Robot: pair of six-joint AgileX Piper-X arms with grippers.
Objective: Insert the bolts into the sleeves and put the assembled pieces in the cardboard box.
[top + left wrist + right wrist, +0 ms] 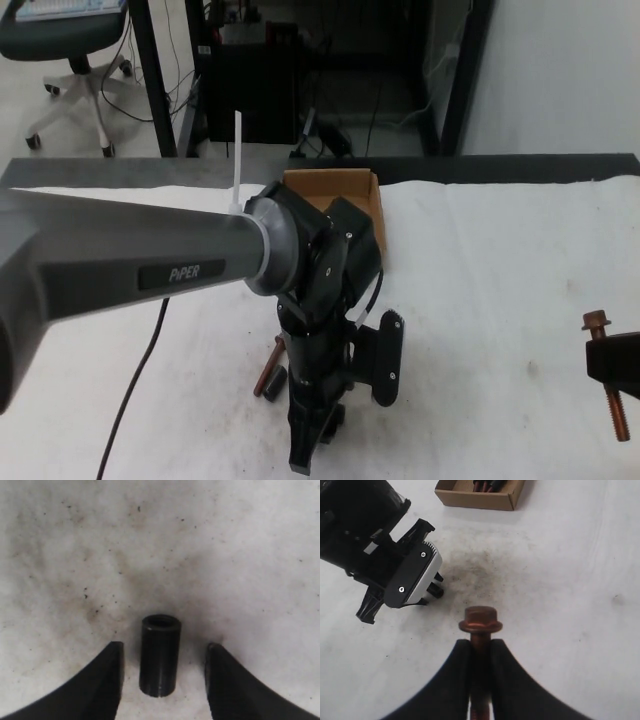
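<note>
Left gripper (165, 650) is low over the white cloth-covered bench (225, 555), jaws parted either side of a short black metal sleeve (160, 660). Sleeve sits between the fingers, touching neither; judged lined up for a grasp. Right gripper (480, 652) is clamped on the shank of a copper-coloured flanged bolt (480, 620), head clear above the fingers, well apart from the sleeve, probably kept ready for insertion. Brown cardboard box (475, 500) lies beyond, with some pieces inside.
</note>
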